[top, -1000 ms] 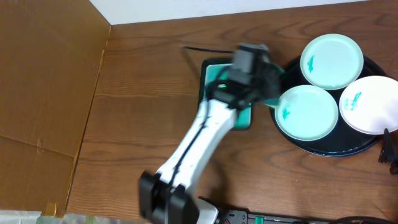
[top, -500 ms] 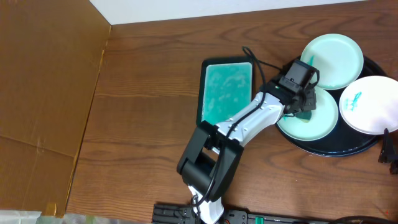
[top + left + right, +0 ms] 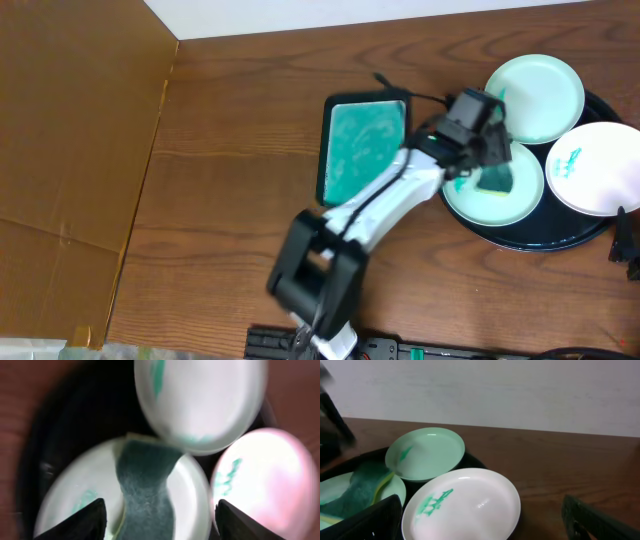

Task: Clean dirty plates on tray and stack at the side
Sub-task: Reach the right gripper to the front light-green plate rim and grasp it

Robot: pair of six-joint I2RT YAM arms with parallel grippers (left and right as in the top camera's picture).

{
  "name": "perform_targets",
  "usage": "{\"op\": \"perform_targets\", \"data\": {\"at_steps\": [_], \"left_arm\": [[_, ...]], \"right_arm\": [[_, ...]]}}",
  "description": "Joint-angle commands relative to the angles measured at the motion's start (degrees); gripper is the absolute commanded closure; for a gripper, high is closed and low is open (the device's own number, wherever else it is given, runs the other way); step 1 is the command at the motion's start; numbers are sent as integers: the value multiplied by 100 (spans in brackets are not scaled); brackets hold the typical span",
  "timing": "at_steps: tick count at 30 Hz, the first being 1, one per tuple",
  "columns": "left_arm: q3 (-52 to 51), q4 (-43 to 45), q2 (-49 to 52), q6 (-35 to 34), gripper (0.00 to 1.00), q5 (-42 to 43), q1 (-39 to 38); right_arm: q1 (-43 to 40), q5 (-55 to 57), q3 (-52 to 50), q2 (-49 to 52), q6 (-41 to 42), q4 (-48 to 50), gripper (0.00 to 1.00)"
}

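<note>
While my left claw hangs wide apart over the black tray, gripping nothing, the teal sponge lies loose between its fingers on the nearest mint plate. It is draped across that plate's middle, with a teal smear showing just to its left. I judge this plate to be the one under cleaning, and I would need to close on the sponge before scrubbing.

Just beyond sits the second mint plate, its rim touching or overlapping the first; I cannot tell which. The white plate is to the right, close against both. Each carries its own teal smear, so none looks clean yet. All three crowd the tray, where the dirty ones wait, and none is stacked at the side.

My right claw also gapes wide and empty, low beside the white plate, probably kept back so the two arms do not collide. Farther off on the tabletop lies the green sponge tray, without its sponge.
</note>
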Motion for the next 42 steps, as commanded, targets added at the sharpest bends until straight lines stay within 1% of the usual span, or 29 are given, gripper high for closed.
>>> {"op": "perform_targets", "data": {"at_steps": [1, 4, 6, 10, 12, 14, 16, 17, 18, 21, 22, 23, 24, 26, 29, 32, 34, 36, 37, 38, 42], "left_arm": [[7, -164, -831, 90, 29, -98, 293], [7, -319, -1198, 442, 29, -116, 494], [7, -448, -1386, 713, 29, -114, 649], [7, -721, -1488, 831, 29, -114, 863], [4, -833, -1475, 828, 29, -114, 896], [4, -885, -1475, 828, 29, -111, 896], [4, -894, -1475, 828, 29, -111, 894], [4, -894, -1475, 831, 29, -111, 894], [4, -894, -1475, 831, 29, -111, 894], [4, -894, -1462, 831, 29, -101, 874], [4, -892, -1440, 831, 29, -90, 846], [4, -892, -1410, 831, 29, -90, 824], [4, -892, -1373, 831, 29, -90, 782], [4, -892, -1263, 831, 29, -90, 684], [4, -890, -1054, 833, 30, -90, 494], [4, -798, -752, 994, 30, -70, 271], [4, -734, -511, 1047, 30, -42, 122], [4, -647, -273, 1049, 30, -48, -9], [4, -566, -127, 1049, 30, -48, -72], [4, -455, 31, 1049, 30, -48, -125], [4, -50, 581, 1049, 30, -46, -243]], "right_arm": [[61, 133, -20, -24, -52, 59, 1], [61, 46, -20, -24, -44, 476, 1], [61, -144, -20, -24, -24, 1034, 1], [61, -1261, -13, -22, -35, 3023, 1], [61, -1410, 129, 13, -33, 3552, 1], [59, -1421, 546, 157, -247, 3265, 1], [55, -1412, 1235, 518, -627, 2472, 1], [33, -1381, 1720, 828, -804, 1906, 1], [17, -1349, 1996, 1019, -859, 1587, 1], [-96, -1318, 3672, 2356, -1025, -234, 1], [-125, -1447, 4430, 3049, -1080, -986, 1], [-127, -1580, 4804, 3410, -1172, -1342, 1], [-122, -1878, 5403, 4030, -1399, -1878, 1], [-122, -2330, 6133, 4883, -1521, -2378, 1], [-122, -3156, 6773, 5825, -1139, -2693, 1], [-103, -3910, 6948, 6474, -841, -2570, 1], [-101, -4140, 6951, 6872, -527, -2382, 1], [-101, -4127, 6951, 7200, -247, -2345, 1], [-98, -4109, 6951, 7348, -162, -2354, 12], [-101, -4033, 6951, 7479, -105, -2398, 20], [-101, -3368, 6951, 7809, -59, -2664, 21]]}}
